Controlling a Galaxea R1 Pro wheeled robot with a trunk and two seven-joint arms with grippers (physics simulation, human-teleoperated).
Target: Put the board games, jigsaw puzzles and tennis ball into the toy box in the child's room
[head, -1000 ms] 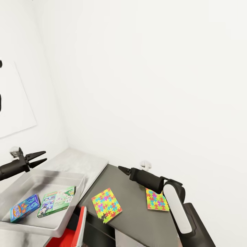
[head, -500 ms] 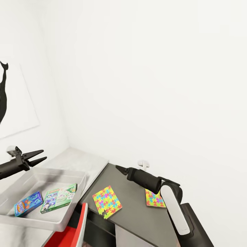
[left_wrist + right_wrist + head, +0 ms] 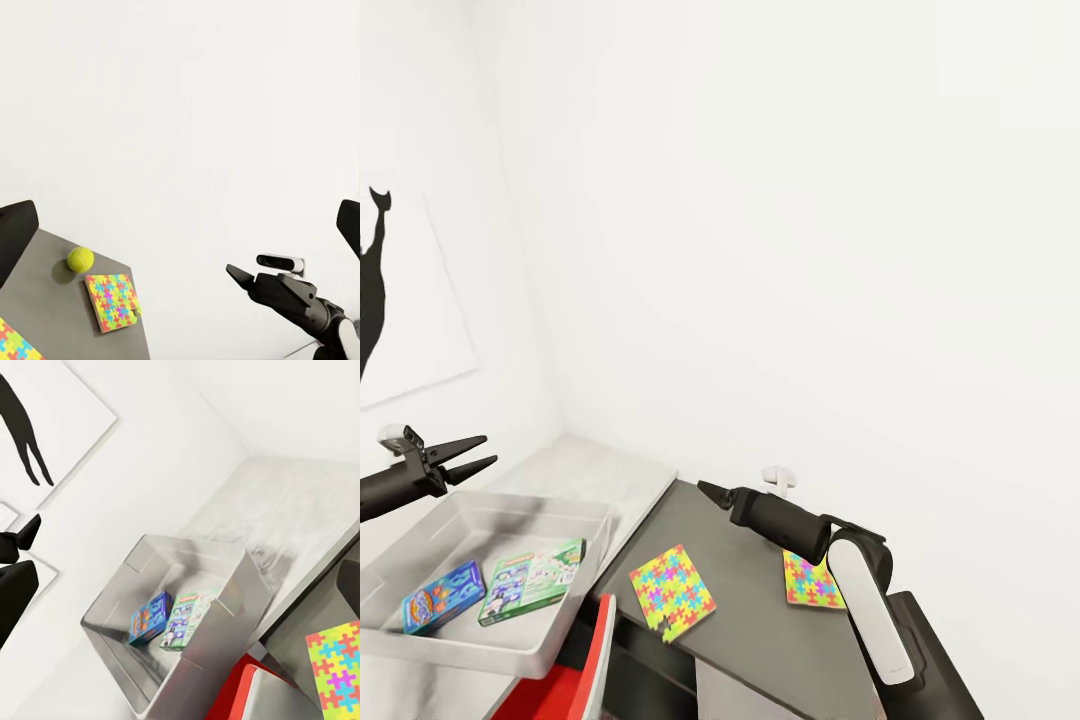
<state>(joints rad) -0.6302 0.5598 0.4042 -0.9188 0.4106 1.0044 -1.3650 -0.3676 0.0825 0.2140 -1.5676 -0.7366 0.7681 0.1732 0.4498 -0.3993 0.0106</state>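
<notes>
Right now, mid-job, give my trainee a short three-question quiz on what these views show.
1. True or false: the toy box already holds two board games.
2. How many jigsaw puzzles lie on the dark table?
3. The tennis ball lies: A) in the toy box, B) on the dark table beside a puzzle, C) in the left hand.

Key: 1 true; 2 two; 3 B.

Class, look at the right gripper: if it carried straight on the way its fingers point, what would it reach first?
Probably the toy box: the right gripper aims across the dark table toward it, as its wrist view suggests. Depth is unclear, so it might pass over.
</notes>
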